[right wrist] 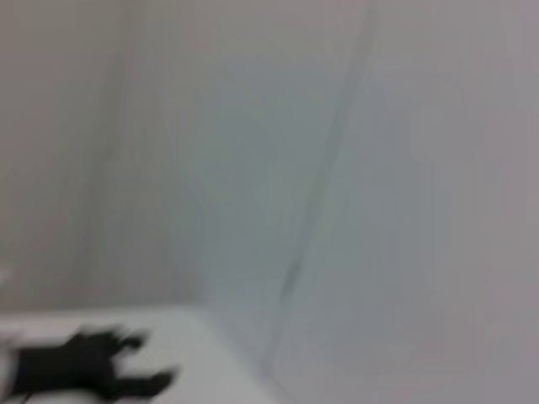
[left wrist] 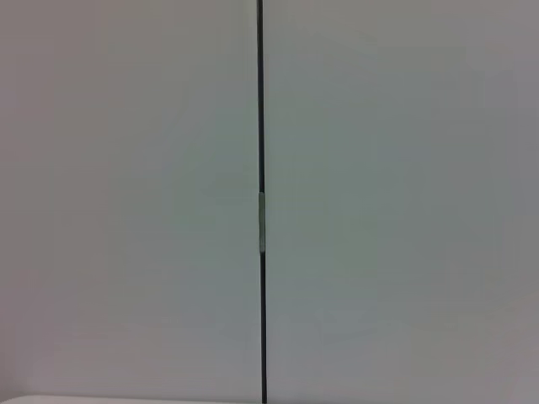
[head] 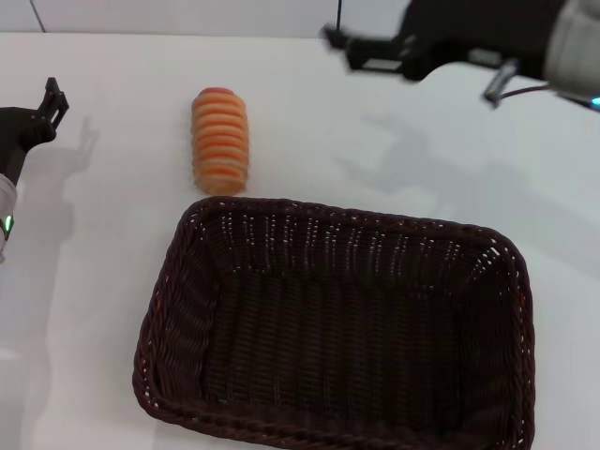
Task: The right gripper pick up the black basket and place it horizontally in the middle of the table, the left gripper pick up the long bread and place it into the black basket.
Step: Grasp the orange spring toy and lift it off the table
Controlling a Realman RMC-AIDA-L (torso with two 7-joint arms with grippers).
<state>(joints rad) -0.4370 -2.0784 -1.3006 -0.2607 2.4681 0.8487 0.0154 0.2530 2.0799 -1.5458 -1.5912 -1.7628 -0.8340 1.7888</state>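
The black basket (head: 337,328) lies lengthwise across the middle of the white table (head: 375,159), upright and with nothing in it. The long bread (head: 220,141), striped orange and cream, lies on the table just beyond the basket's far left corner, apart from it. My right gripper (head: 339,49) is raised above the far right of the table, open and holding nothing, well clear of the basket. My left gripper (head: 58,97) is at the table's left edge, open and holding nothing, to the left of the bread. It also shows far off in the right wrist view (right wrist: 152,362).
The left wrist view shows only a pale wall with a dark vertical seam (left wrist: 260,210). The right wrist view shows the wall and a strip of table edge. The basket's near rim reaches the table's front.
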